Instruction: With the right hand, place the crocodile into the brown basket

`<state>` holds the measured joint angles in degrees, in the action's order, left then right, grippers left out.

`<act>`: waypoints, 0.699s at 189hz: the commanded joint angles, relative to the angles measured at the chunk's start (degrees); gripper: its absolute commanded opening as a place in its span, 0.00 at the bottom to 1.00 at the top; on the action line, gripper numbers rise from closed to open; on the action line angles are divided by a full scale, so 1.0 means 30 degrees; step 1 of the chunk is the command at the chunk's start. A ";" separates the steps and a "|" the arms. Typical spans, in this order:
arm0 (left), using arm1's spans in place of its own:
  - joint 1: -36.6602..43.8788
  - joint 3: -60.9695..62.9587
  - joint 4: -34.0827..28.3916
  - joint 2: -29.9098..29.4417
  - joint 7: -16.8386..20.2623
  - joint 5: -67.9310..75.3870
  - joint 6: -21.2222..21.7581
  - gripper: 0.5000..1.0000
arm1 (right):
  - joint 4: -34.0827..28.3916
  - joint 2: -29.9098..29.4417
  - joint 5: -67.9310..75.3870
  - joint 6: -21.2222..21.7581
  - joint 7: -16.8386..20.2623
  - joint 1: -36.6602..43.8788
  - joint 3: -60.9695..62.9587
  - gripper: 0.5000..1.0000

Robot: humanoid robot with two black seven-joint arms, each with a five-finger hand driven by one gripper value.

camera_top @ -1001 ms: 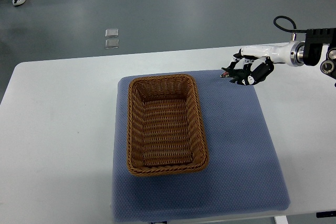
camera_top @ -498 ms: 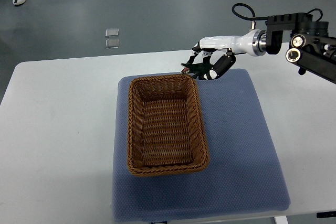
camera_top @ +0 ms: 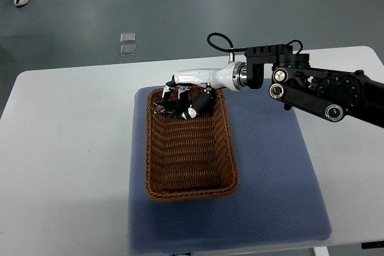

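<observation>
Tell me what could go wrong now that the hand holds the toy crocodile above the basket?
1. The right hand holds the crocodile over the far end of the basket, close to the rim. Released there, it might catch the rim and tumble onto the blue mat.
2. If the hand dips lower, it could snag the woven wall and drag the basket.

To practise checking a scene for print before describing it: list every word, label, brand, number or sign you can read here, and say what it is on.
None can be read.
The brown basket, blue mat, white table and black arm casing show no words, numbers or logos.
The crocodile in the right hand is too small to show any marking.
</observation>
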<state>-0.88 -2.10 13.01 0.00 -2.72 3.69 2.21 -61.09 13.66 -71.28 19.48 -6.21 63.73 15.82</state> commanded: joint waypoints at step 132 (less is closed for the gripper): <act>0.0000 -0.0002 -0.0031 0.0000 0.0000 0.0000 -0.0004 1.00 | 0.1437 -0.1478 -0.0174 -0.0751 0.0019 -0.2375 -0.0057 0.83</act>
<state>-0.88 -2.04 13.01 0.00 -2.72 3.69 2.20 -56.78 9.23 -71.81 17.18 -6.19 56.64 15.61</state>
